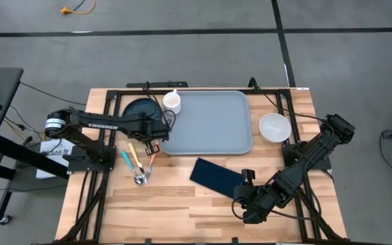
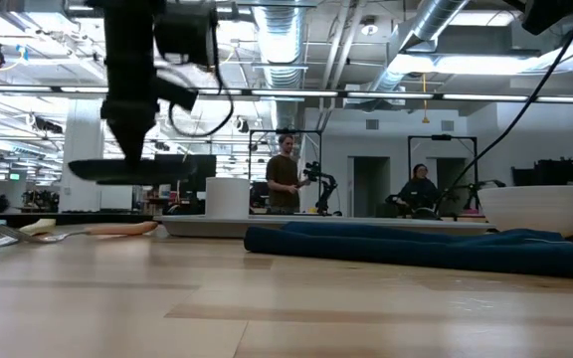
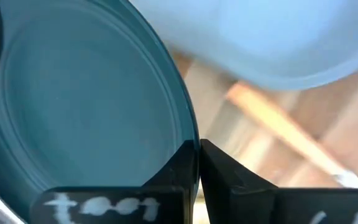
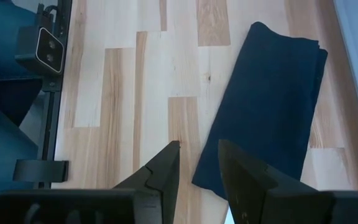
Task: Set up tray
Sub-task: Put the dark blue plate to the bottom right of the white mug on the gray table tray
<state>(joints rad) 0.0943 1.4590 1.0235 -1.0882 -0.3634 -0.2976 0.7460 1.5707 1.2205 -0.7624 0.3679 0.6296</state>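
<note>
At the left of the desk (image 1: 182, 204), the left tool (image 1: 156, 131) has its fingers pinched on the rim of the dark teal plate (image 1: 140, 111), and the low view shows the plate lifted clear of the wood, hanging level. The left wrist view confirms the two fingers closed together over the plate's edge. A thin rim pinch on a hard, glazed-looking plate seems likely to slip or swing if moved fast, so slow travel would suit it.

Just below that lies cutlery (image 1: 139, 167) with coloured handles, and a white cup (image 1: 172, 102) stands at the tray's far left corner, though whether it is touching the rim is hard to tell from above.

The tray (image 1: 209, 122) lies flat in the middle of the desk toward the far edge, with only the cup visible inside it. It looks like light, stiff moulded plastic with a smooth, probably slippery surface; being broad, it would flex or tip if gripped at one point. The raised rim is the natural hold, best at the middle of a long side, or one side per arm.

Right of the tray sits a white bowl (image 1: 275, 127). Nearer the front, the navy napkin (image 1: 216, 175) lies folded, soft and limp. The right tool (image 1: 245, 192) hovers at its near corner, fingers narrowly parted and empty.
</note>
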